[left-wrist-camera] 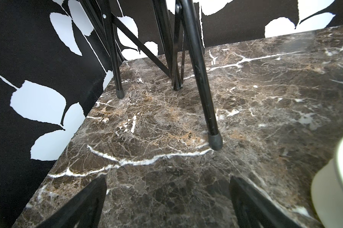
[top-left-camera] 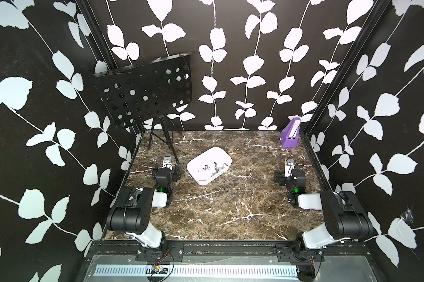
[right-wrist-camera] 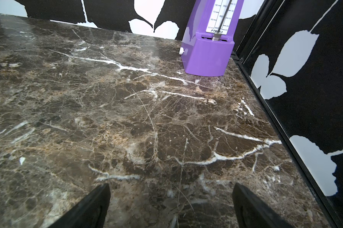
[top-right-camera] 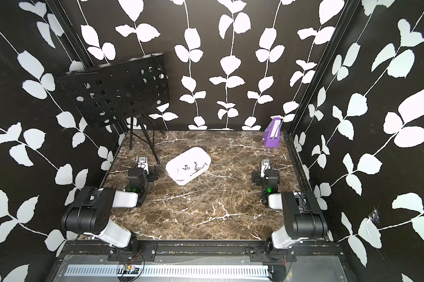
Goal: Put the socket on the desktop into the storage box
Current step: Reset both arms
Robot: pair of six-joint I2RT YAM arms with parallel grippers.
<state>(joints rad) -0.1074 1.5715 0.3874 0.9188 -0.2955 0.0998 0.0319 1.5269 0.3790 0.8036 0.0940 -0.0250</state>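
**Both grippers empty, sockets lying in the box**

Nearest the lens in both top views: a pale slotted strip (top-left-camera: 196, 271) along the front frame, with the two arm bases just behind it. The left arm (top-left-camera: 137, 207) and right arm (top-left-camera: 338, 212) are folded low at the near corners of the desktop (top-left-camera: 230, 202), which is dark-brown marble pattern with white veins.

Left gripper (left-wrist-camera: 167, 179): released, jaws spread apart, nothing between them, bare marble below. Ahead of it in the left wrist view, a rubber-capped tripod foot (left-wrist-camera: 215, 142) stands on the marble. It belongs to the black perforated music stand (top-left-camera: 145, 90) in the far left corner.

Right gripper (right-wrist-camera: 171, 186): released too, jaws wide and empty over bare marble, close to the black frame edge. The purple metronome (right-wrist-camera: 206, 55) stands upright well ahead of it, in the far right corner.

Storage box (top-left-camera: 203, 158): white, shallow, rounded corners. It sits skewed on the desktop between the two arms, nearer the left one and touching neither.

Sockets (top-left-camera: 214, 168): small grey metal pieces scattered inside the box, bunched toward its near right wall. They are too small to count or tell apart
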